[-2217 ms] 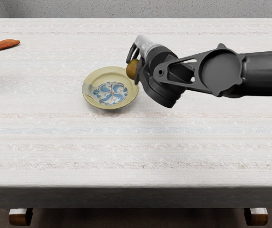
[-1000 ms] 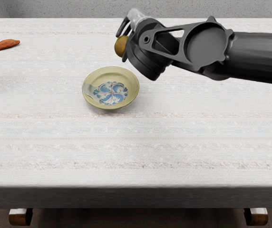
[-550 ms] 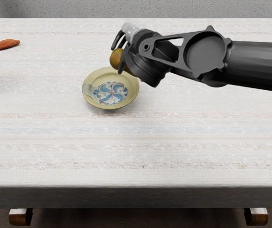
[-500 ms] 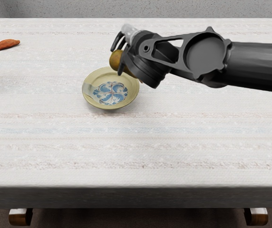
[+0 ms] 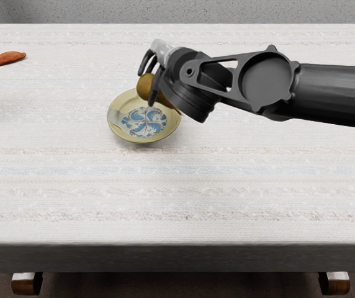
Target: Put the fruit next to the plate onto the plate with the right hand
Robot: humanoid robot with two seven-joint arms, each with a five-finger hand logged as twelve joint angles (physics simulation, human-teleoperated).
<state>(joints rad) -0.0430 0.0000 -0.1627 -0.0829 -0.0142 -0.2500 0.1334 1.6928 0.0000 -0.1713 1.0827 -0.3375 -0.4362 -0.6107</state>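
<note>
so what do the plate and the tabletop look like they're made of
Round cream plate with a blue swirl centre: probably glazed ceramic, going by the smooth rim and painted pattern. Pale striped tabletop: matte, with nubbly bands that suggest woven cloth, though textured board is possible.

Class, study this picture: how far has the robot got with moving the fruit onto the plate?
Done: the fruit is off the table, gripped in the right robot hand. In hand: it hangs over the far rim of the plate. Left: lower it onto the plate, release and withdraw.
</note>
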